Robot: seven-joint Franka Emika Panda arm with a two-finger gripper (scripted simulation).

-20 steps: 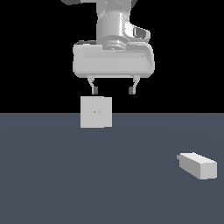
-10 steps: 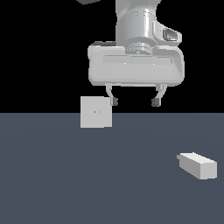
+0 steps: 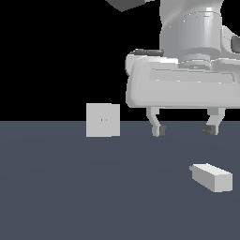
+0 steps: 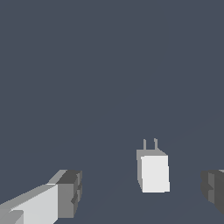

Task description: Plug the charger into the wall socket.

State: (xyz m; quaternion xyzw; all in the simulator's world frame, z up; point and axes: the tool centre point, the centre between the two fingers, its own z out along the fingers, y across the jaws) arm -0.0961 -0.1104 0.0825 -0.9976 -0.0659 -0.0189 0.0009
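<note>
The charger (image 3: 212,176) is a small elongated white block lying on the grey floor at the exterior view's right, its prong stub pointing toward the exterior view's left. The wall socket (image 3: 102,120) is an upright flat square white block with two tiny dots, standing at the exterior view's left of centre. My gripper (image 3: 184,130) hangs open and empty above the floor, above and a little behind the charger. In the wrist view the charger (image 4: 153,171) lies between the two fingertips (image 4: 70,193), with its two prongs showing, and nothing touches it.
The flat dark grey floor (image 3: 70,187) spreads across the whole lower part of the exterior view. The background behind it is black.
My gripper has moved toward the exterior view's right and nearer to the camera, from above the socket to above the charger. Its fingers stay open. The charger and the socket have not moved.
</note>
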